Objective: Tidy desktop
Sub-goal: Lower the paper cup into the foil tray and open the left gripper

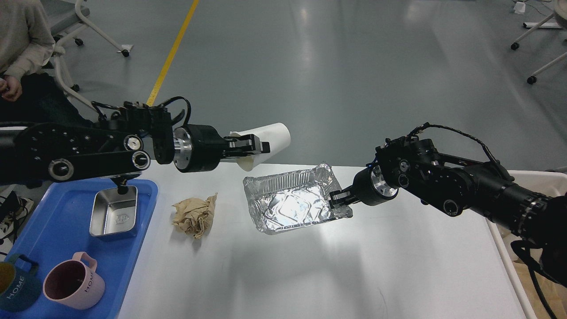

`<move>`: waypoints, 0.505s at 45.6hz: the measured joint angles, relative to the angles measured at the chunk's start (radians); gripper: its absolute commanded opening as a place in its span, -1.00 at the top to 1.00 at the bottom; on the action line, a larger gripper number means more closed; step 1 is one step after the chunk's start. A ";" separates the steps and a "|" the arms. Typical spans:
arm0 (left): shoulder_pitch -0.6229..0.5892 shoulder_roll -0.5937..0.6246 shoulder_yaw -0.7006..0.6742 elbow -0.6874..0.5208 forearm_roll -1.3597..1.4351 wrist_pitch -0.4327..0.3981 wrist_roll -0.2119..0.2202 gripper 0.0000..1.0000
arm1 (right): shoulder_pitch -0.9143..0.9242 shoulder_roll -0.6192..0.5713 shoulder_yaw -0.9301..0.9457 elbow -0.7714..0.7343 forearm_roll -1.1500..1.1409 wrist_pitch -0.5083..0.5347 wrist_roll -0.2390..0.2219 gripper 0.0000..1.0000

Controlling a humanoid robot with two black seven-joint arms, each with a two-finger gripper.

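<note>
Desktop [310, 274]: crumpled paper [193, 215] left
Left gripper [248, 147]: grasping paper cup [270, 138]
Right gripper [337, 199]: pinching foil tray [290, 204] rim

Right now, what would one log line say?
left gripper: shut on paper cup | right gripper: shut on foil tray | crumpled paper: on desktop

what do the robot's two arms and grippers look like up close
Both arms are black and built of rounded segments with round silver-ringed joint caps. Each wrist ends in a bright silver metal collar before a small black two-finger gripper: left gripper, right gripper. Thin black cables loop in the open above each wrist. No lettering is legible on either arm.
</note>
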 measured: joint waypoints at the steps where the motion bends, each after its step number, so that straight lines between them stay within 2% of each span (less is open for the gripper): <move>1: 0.002 -0.018 0.006 0.008 -0.002 0.000 0.000 1.00 | 0.000 0.000 0.000 -0.001 0.000 0.000 0.000 1.00; 11: 0.027 -0.184 0.054 0.092 -0.057 0.020 0.002 1.00 | 0.000 0.000 0.004 -0.002 0.000 -0.001 0.000 1.00; 20: 0.039 -0.242 0.058 0.146 -0.069 0.021 0.008 1.00 | 0.000 -0.007 0.007 -0.002 0.000 -0.001 0.000 1.00; 23: 0.045 -0.248 0.059 0.155 -0.074 0.021 0.009 0.84 | 0.000 -0.008 0.007 -0.001 0.000 -0.001 -0.001 1.00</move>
